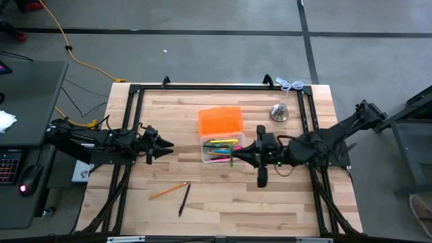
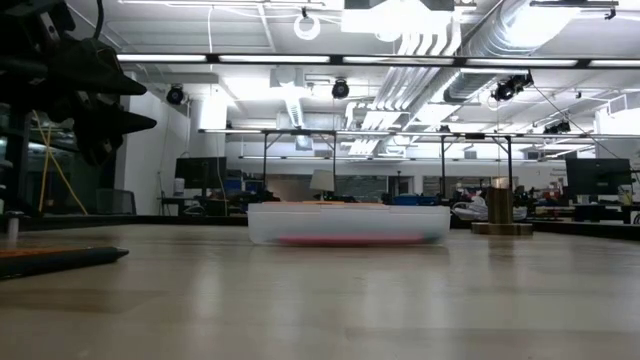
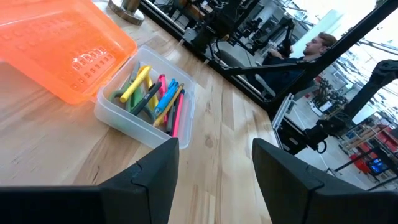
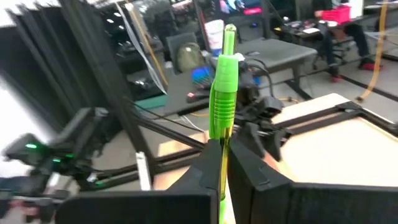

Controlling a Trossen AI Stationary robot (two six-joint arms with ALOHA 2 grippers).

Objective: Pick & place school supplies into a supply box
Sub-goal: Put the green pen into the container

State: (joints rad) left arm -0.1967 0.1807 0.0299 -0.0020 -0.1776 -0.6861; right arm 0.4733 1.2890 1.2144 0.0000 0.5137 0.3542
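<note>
Right gripper [image 4: 224, 149] jaws clamped on one green pen [image 4: 224, 87]; left gripper [image 1: 167, 144] jaws apart; two pencils [image 1: 169, 191] on table [image 1: 223, 202].

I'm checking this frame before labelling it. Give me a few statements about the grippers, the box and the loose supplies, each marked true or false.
1. The right gripper is shut on a green pen. True.
2. The small clear plastic box has its bright orange lid closed. False: the lid lies open, and coloured pens show inside.
3. The left gripper is open and holds nothing. True.
4. No supplies remain on the wooden table. False: an orange pencil and a black pen lie there.
5. The silver metal bell sits inside the box. False: it stands on the table beside it.
</note>
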